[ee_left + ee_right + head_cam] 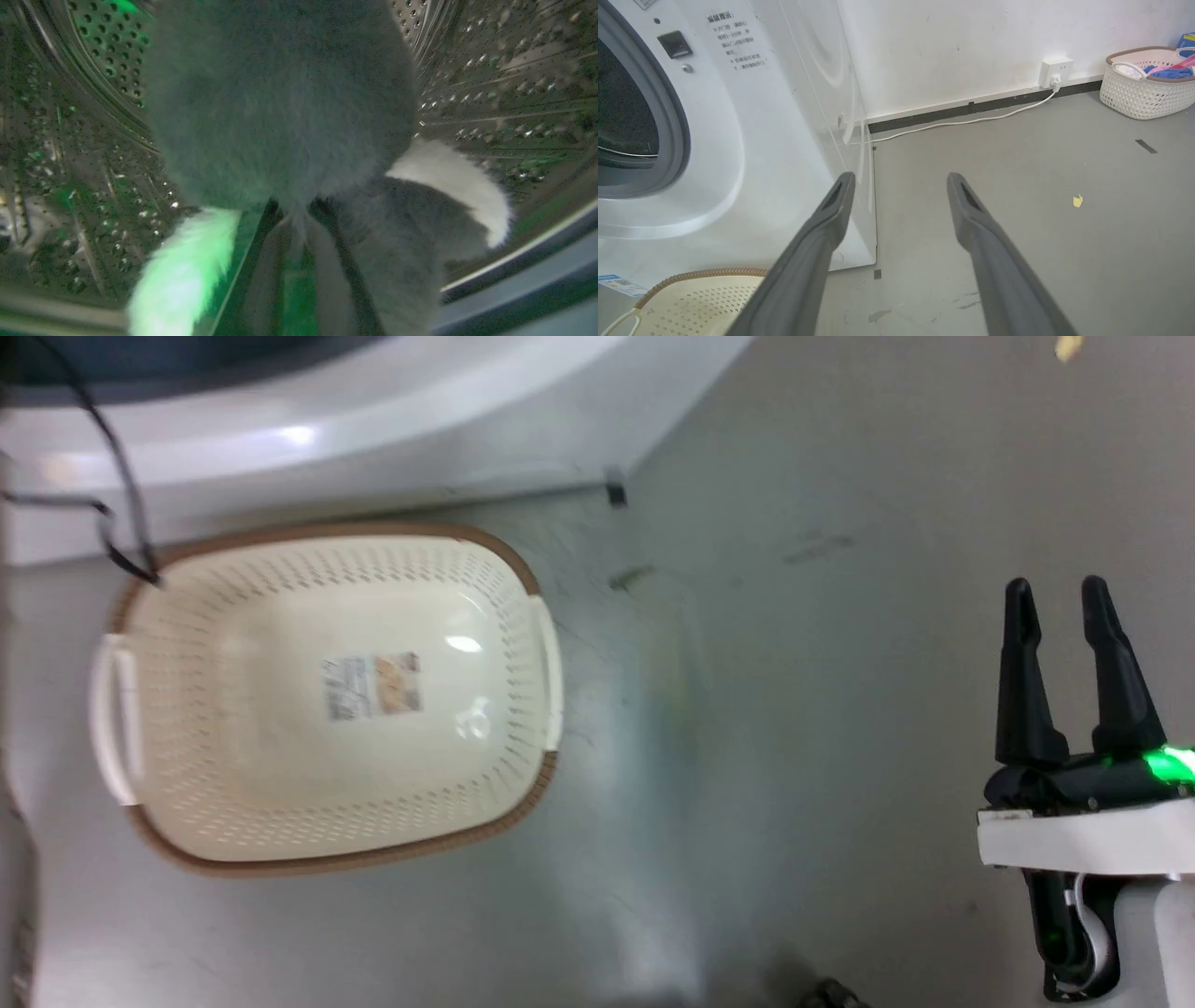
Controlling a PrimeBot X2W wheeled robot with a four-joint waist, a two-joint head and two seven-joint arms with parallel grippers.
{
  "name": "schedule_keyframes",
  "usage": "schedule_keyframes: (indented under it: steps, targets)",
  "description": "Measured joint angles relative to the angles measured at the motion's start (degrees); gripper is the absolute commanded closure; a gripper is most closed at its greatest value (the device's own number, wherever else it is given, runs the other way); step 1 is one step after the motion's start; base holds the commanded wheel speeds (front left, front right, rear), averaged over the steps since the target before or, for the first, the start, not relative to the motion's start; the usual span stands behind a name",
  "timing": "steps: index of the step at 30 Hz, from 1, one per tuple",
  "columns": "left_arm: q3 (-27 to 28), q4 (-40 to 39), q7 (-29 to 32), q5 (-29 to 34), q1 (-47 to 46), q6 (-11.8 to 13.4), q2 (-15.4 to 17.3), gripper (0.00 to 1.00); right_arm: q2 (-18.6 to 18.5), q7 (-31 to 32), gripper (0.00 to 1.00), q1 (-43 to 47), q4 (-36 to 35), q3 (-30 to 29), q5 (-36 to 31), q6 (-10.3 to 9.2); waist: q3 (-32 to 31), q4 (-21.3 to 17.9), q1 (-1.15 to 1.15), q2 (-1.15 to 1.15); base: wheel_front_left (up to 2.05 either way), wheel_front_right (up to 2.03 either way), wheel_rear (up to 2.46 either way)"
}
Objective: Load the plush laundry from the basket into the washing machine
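The plush laundry (280, 107), dark fur with white fuzzy patches, hangs inside the shiny perforated drum (504, 70) of the washing machine (752, 140). My left gripper (296, 207) is shut on a tuft of its fur, the fingers narrow beneath it. The cream basket (523, 709) with its brown rim sits on the floor before the white washer front (373, 439). Nothing lies in it, and its label sticker (373, 686) is printed. My right gripper (1055, 593) hovers open over grey floor to the basket's right. The open right gripper (901, 179) points past the washer's corner, with the basket's rim (691, 298) at the lower left.
A black cable (117, 476) hangs over the basket's far left rim. By the wall stand a second basket (1148, 84) full of clothes, a wall socket (1056, 70) and a white cord (962, 122). A yellow scrap (1077, 200) lies on the floor.
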Motion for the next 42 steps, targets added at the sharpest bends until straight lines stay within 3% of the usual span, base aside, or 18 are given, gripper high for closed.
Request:
schedule_keyframes:
  steps: [12,13,14,22,31,37,42]
  targets:
    - [-4.7,17.8,2.7,3.9,-13.3,-1.6,0.9,1.00,0.0,0.0,0.00,-1.2,0.6,0.9,1.4,0.00,5.6,-4.3,-0.01,0.00,0.00,0.00,0.00]
    - [-4.9,18.6,2.3,4.0,-13.6,-1.6,0.7,0.55,0.0,0.0,0.00,-1.3,0.6,0.8,1.4,0.00,5.5,-4.2,-0.01,0.00,0.00,0.00,0.00]
    - [-5.1,19.4,1.8,4.0,-13.7,-1.6,0.5,0.00,0.0,0.0,0.00,-1.6,0.6,0.8,1.4,0.00,5.4,-4.0,-0.01,0.00,0.00,0.00,0.00]
    - [-5.6,25.3,-4.3,2.6,-11.7,-2.4,-2.3,0.00,0.0,0.0,0.00,-2.1,0.5,-0.4,-0.3,0.00,2.2,-2.3,-0.01,0.00,0.00,0.00,0.00]
    - [-4.6,26.0,-20.6,-2.2,2.1,-4.1,-6.7,0.00,0.0,0.0,0.00,-0.6,0.5,-1.8,-4.9,0.00,-6.7,0.8,-0.02,0.00,0.00,0.00,0.00]
    - [-4.3,17.9,-23.3,-4.3,17.1,-4.5,-10.3,0.00,0.0,0.0,0.00,3.0,0.8,-1.6,-8.4,0.00,-14.5,4.2,-0.03,0.00,0.00,0.00,0.00]
    - [-2.7,3.1,-23.3,-5.1,33.0,-2.6,-12.6,0.00,0.0,0.0,0.00,6.1,1.6,-1.0,-10.1,0.00,-20.8,7.6,-0.04,0.00,0.00,0.00,0.00]
